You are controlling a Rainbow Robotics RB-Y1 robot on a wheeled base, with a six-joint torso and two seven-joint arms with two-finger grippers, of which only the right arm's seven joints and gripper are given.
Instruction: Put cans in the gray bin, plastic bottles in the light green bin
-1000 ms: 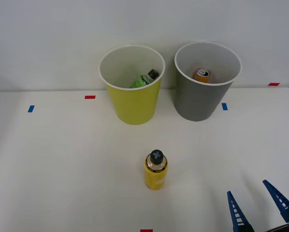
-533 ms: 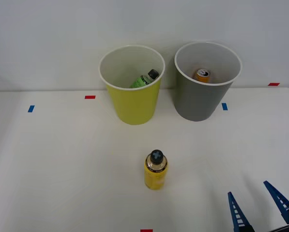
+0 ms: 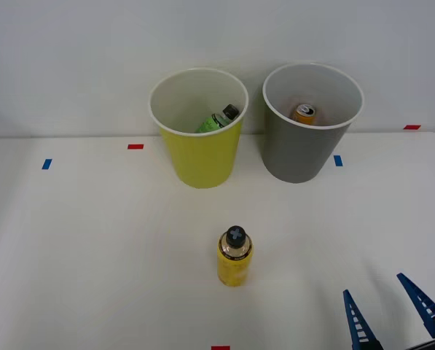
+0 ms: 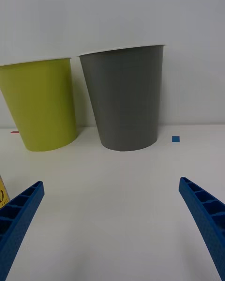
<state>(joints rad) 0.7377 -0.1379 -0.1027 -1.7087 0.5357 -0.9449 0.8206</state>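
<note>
Gripper spread wide, one bottle left out on the table.

Ribbed blue right gripper (image 3: 389,315) hangs open at the white table's (image 3: 93,248) near right corner, cut off below. The yellow bottle (image 3: 234,257) stands upright mid-table. Green bottle (image 3: 218,118), half hidden, leans inside the tapered light green bin (image 3: 200,157); only the can's (image 3: 304,113) top peeks from the gray bin (image 3: 299,152).
</note>
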